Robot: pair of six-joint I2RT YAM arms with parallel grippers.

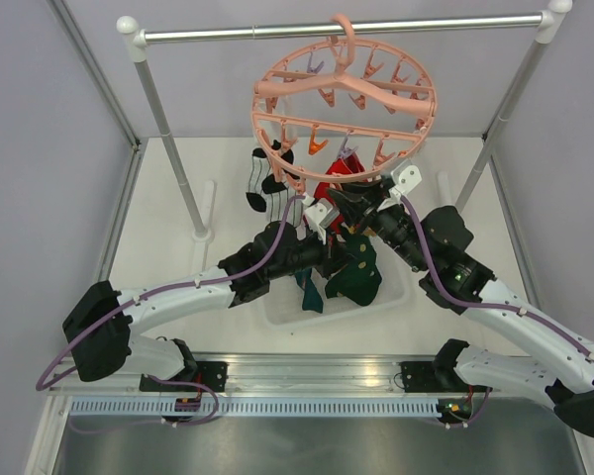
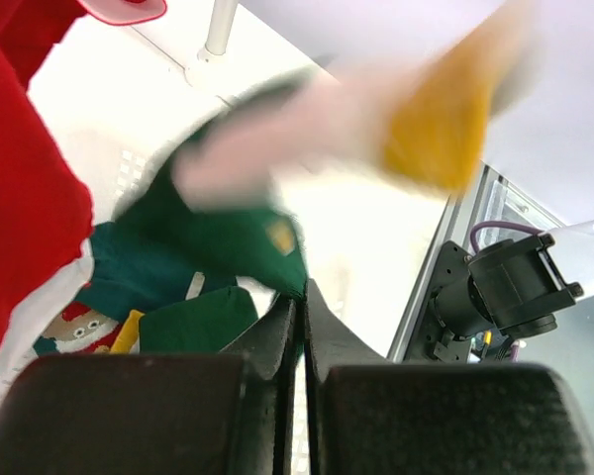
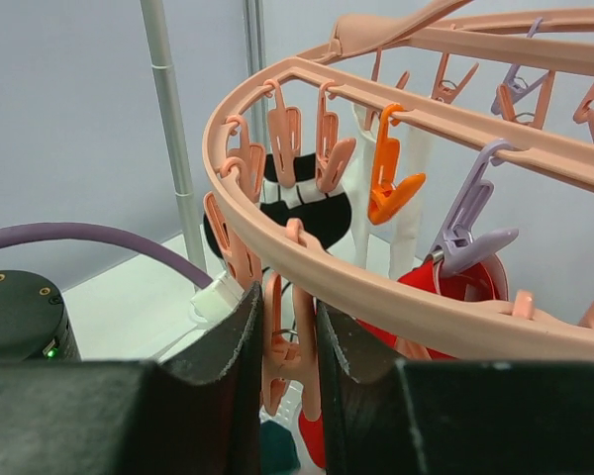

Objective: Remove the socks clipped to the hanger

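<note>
The pink ring hanger (image 1: 345, 109) hangs from the rail, and its rim (image 3: 396, 287) crosses the right wrist view. My right gripper (image 3: 289, 341) is shut on a pink clip (image 3: 299, 346) under the rim, with a red sock (image 3: 315, 443) just below it. Another red sock (image 3: 465, 287) and a black-and-white striped sock (image 1: 267, 183) stay clipped. My left gripper (image 2: 301, 297) is shut on the edge of a dark green sock (image 2: 233, 237), lower down over the tray. A red sock (image 2: 20, 198) fills the left of that view.
A white perforated tray (image 1: 277, 307) under the hanger holds dark green socks (image 1: 354, 277). The silver rail (image 1: 277, 33) stands on two posts (image 1: 173, 148). An orange clip dangles empty. A blurred part of the green sock hangs close to the left wrist camera.
</note>
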